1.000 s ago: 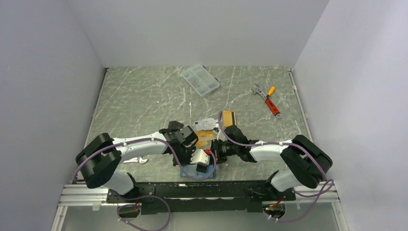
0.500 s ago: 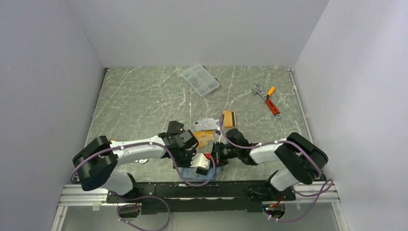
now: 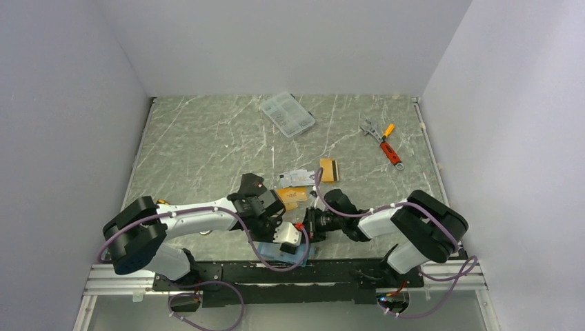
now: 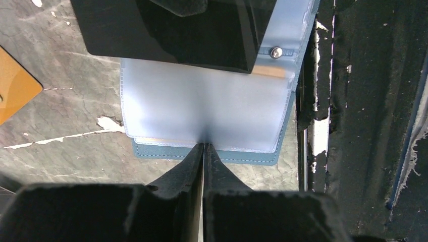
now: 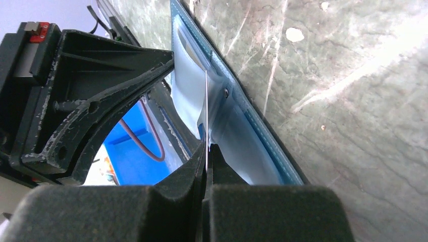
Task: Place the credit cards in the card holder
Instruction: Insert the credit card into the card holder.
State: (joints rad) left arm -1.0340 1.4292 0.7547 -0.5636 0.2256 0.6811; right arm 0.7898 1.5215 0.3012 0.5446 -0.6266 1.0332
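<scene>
One teal stitched, frosted-sleeved card holder (image 4: pixel 242 157)

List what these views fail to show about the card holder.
- Top view: card holder mostly hidden under both arms' jaws.
- Right wrist view: thin sheet in the right jaws is edge-on; card or sleeve, unclear.
- Left wrist view: frosted sleeve blurs any contents; orange card cut off by the left edge.

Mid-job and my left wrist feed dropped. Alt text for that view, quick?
The left hand, fingers together, is at the near edge of the open card holder, at its frosted light-blue sleeve, on the marble table. The black right hand covers the holder's far side, beside a metal snap. A corner of an orange credit card shows at the left edge.
</scene>
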